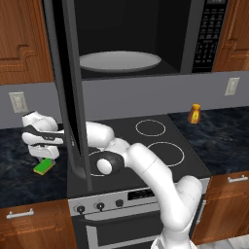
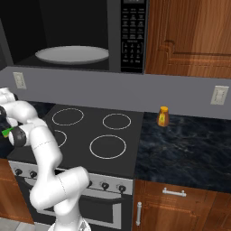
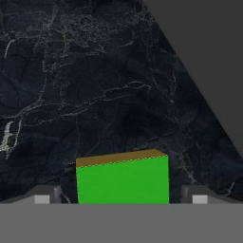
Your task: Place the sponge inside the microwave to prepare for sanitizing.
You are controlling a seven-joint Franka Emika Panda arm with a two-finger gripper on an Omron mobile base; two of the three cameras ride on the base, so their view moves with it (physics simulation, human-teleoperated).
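Pincer (image 3: 122,199), hand view: its two pale finger tips (image 3: 45,195) rise at the lower left and lower right of the frame, spread wide, with the sponge (image 3: 122,180) lying between them at bottom centre. The pads stand clear of the sponge's sides, so nothing is gripped. In the left base view the hand sits at the left edge of the frame, directly above the sponge (image 1: 44,167), which rests on the dark marbled counter (image 1: 19,175) to the left of the stove (image 1: 146,146). The green top faces up, with the yellow layer showing along one edge.

The microwave (image 1: 141,39) occupies the top centre of both base views. Its door (image 1: 73,97) is swung open and hangs down the middle left of the left base view, between the hand and the stove. A white round plate (image 1: 120,61) lies inside.

Judged step: descent and grasp. A good grasp would lower the fingers until they straddle the sponge's narrow width, then close squarely on its side faces. The open door hangs close beside the arm, so the lift should probably go up and around its edge.
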